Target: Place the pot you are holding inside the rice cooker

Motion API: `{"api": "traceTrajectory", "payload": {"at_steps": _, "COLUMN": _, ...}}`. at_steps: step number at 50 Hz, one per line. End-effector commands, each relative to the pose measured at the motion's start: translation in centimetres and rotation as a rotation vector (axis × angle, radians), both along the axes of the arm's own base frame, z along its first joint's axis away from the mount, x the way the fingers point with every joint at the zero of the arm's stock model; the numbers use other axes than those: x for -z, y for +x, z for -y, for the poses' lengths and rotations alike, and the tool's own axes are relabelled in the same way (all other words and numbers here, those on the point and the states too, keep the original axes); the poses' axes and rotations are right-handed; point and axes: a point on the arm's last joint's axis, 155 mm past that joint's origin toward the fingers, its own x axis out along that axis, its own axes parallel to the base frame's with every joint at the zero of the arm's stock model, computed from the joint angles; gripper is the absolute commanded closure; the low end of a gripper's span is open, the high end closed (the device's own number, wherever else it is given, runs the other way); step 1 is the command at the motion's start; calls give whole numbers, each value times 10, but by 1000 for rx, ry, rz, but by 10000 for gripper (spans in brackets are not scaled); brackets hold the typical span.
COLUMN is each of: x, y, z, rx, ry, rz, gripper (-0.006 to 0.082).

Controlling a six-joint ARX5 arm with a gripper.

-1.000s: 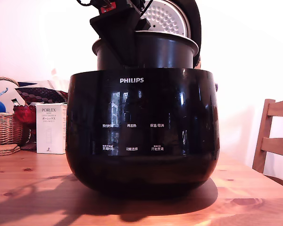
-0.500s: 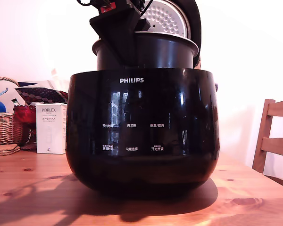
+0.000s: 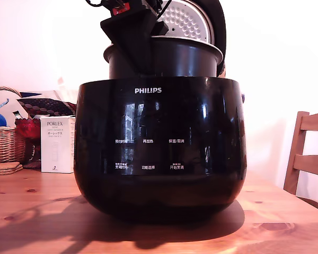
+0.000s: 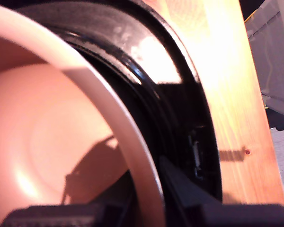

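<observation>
Dark grey metal, the pot (image 3: 172,59) is held by its rim in the closed hand (image 3: 138,45), on the exterior view's left side. It sits partly down in the open top of the rice cooker (image 3: 160,145) and must go straight down. Nothing is seen inside the pot. The cooker's lid (image 3: 188,20) is up behind it.
</observation>
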Motion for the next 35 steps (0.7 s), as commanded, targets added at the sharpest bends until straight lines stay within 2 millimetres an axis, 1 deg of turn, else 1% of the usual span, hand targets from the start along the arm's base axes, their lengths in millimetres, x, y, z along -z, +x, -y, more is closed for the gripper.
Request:
{"api": "traceTrajectory", "payload": {"at_steps": 1, "x": -23, "y": 17, "z": 3, "rx": -33, "ry": -64, "rz": 72, "gripper": 689}}
{"api": "traceTrajectory", "payload": {"at_steps": 8, "x": -24, "y": 17, "z": 2, "rx": -54, "ry": -67, "rz": 64, "gripper": 689}}
{"api": "traceTrajectory", "payload": {"at_steps": 17, "x": -33, "y": 20, "z": 5, "rx": -54, "ry": -89, "rz": 85, "gripper": 689}}
{"api": "traceTrajectory", "payload": {"at_steps": 35, "x": -32, "y": 22, "z": 2, "rx": -70, "ry": -91, "rz": 74, "gripper": 689}}
